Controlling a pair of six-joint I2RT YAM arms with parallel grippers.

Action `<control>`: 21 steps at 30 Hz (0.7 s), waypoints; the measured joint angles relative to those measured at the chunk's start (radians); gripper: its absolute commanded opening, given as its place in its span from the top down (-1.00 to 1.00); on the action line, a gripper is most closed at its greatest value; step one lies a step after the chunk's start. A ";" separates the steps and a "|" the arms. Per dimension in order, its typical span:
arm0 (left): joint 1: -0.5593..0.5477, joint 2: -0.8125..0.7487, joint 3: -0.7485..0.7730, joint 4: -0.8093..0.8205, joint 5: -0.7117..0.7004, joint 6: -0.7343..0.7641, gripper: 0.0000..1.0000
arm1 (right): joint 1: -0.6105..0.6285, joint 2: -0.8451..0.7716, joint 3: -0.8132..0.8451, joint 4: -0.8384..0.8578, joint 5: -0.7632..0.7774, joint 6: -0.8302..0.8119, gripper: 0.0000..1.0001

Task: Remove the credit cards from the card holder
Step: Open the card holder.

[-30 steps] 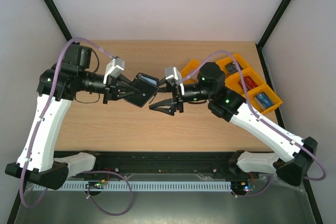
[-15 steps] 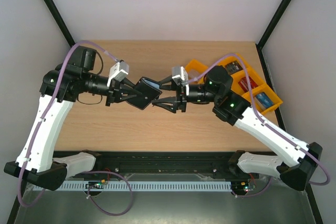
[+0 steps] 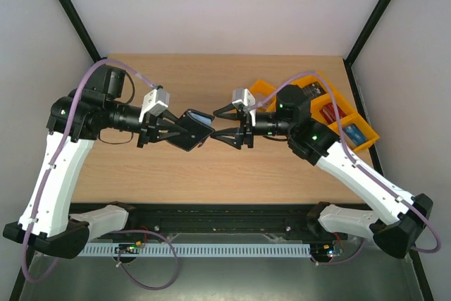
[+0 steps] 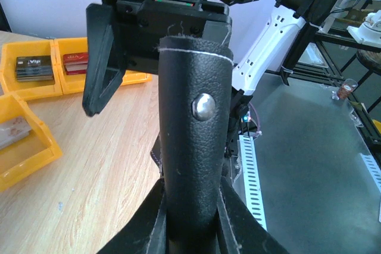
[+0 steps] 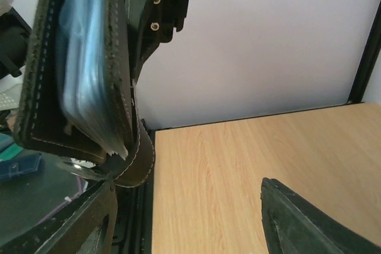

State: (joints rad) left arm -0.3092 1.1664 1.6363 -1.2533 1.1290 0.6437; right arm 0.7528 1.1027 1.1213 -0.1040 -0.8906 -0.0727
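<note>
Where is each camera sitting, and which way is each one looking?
Top external: fixed above and behind the arms, looking down on the table; both arms show, left gripper clamping the card holder, right gripper open.
Left wrist: on the left wrist, looking along its fingers past the card holder toward the right gripper and orange trays.
Right wrist: on the right wrist, facing the card holder's edge; own fingers below.
All three share the card holder.

R wrist view: card holder (image 5: pixel 77 75) runs off top edge; pale pockets blurred, prob. holding sth, can't tell what. L wrist view: left hand (image 4: pixel 191 194) cut off at btm.
</note>
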 measured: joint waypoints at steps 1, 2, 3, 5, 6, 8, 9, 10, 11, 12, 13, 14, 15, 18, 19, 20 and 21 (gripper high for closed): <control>0.000 0.000 -0.001 0.006 0.000 -0.007 0.95 | 0.000 0.011 0.002 0.000 -0.008 0.008 -0.35; 0.000 0.000 -0.002 0.011 0.001 -0.011 0.95 | 0.000 0.022 0.005 0.003 -0.021 0.019 -0.38; 0.000 -0.001 -0.009 0.020 0.002 -0.020 0.95 | 0.001 0.032 0.009 0.011 -0.037 0.035 -0.41; 0.000 -0.002 -0.024 0.034 0.002 -0.035 0.95 | 0.009 0.041 0.009 0.040 -0.061 0.065 -0.42; 0.000 -0.002 -0.032 0.043 0.003 -0.045 0.95 | 0.019 0.043 0.009 0.057 -0.074 0.078 -0.41; 0.001 -0.002 -0.044 0.059 0.004 -0.061 0.95 | 0.043 0.048 0.010 0.085 -0.089 0.105 -0.34; 0.001 -0.002 -0.047 0.061 0.005 -0.065 0.95 | 0.051 0.051 0.011 0.097 -0.092 0.112 -0.30; 0.001 -0.002 -0.048 0.062 0.005 -0.066 0.95 | 0.057 0.056 0.013 0.110 -0.095 0.120 -0.28; 0.001 -0.002 -0.048 0.063 0.007 -0.068 0.95 | 0.062 0.059 0.014 0.121 -0.095 0.127 -0.26; 0.001 -0.002 -0.050 0.066 0.008 -0.068 0.96 | 0.066 0.062 0.014 0.135 -0.096 0.136 -0.24; 0.001 -0.002 -0.050 0.067 0.008 -0.069 0.95 | 0.068 0.064 0.014 0.150 -0.096 0.144 -0.21; 0.001 -0.002 -0.050 0.068 0.008 -0.069 0.95 | 0.068 0.067 0.014 0.166 -0.097 0.153 -0.16; 0.001 -0.002 -0.052 0.071 0.008 -0.069 0.95 | 0.068 0.071 0.014 0.181 -0.096 0.162 -0.09; 0.001 -0.002 -0.060 0.080 0.008 -0.071 0.95 | 0.071 0.082 0.015 0.214 -0.090 0.183 0.10; 0.002 -0.002 -0.063 0.082 0.008 -0.072 0.95 | 0.073 0.088 0.015 0.230 -0.087 0.198 0.15; 0.003 -0.002 -0.067 0.085 0.008 -0.072 0.95 | 0.076 0.093 0.016 0.241 -0.085 0.204 0.20; 0.004 -0.002 -0.069 0.085 0.008 -0.073 0.95 | 0.078 0.099 0.016 0.251 -0.084 0.214 0.23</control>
State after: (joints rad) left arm -0.3054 1.1645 1.5673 -1.1679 1.1370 0.5705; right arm 0.8307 1.2015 1.1374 0.1467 -0.9749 0.1410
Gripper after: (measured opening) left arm 0.143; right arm 0.439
